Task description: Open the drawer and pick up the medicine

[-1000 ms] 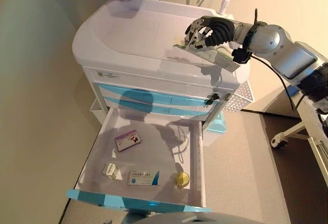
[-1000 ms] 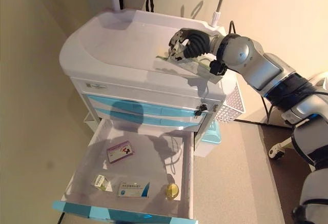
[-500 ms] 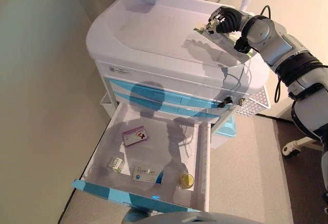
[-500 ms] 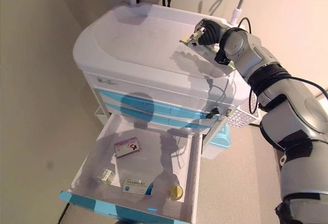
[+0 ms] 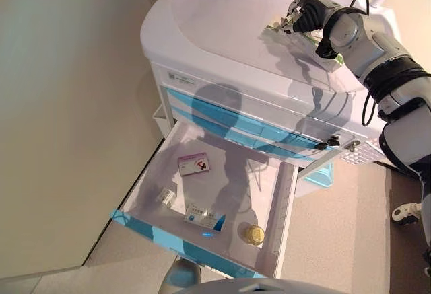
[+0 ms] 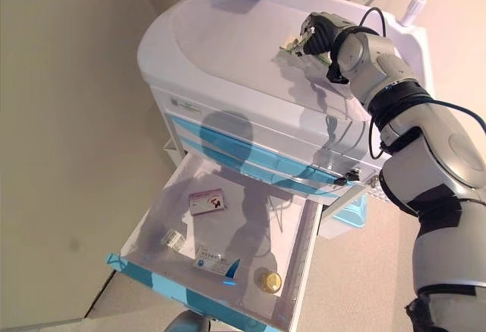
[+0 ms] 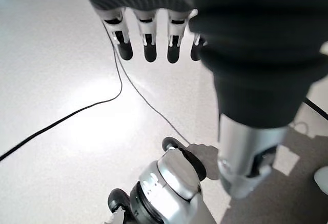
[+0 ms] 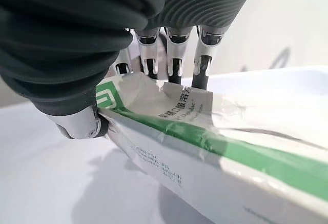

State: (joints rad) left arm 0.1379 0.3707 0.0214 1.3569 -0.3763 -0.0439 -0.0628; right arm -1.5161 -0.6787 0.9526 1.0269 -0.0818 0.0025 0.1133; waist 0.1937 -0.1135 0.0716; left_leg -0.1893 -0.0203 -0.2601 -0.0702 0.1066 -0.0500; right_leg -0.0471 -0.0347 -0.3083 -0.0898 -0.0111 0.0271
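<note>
Gripping a white medicine packet with a green stripe (image 8: 215, 147), the right hand (image 5: 306, 15) curls its fingers (image 8: 174, 55) and thumb around one end, just above the top of the white cart with pale blue drawers (image 5: 222, 25). The lowest drawer (image 5: 222, 193) stands pulled out, holding small boxes and a round yellow jar (image 5: 254, 233). The left hand (image 7: 154, 8) hangs relaxed and empty over the floor.

The right hand (image 5: 306, 17) reaches forward, fingers (image 8: 174, 65) and thumb curled partly open; the left hand (image 7: 154, 34) hangs down, fingers relaxed.
</note>
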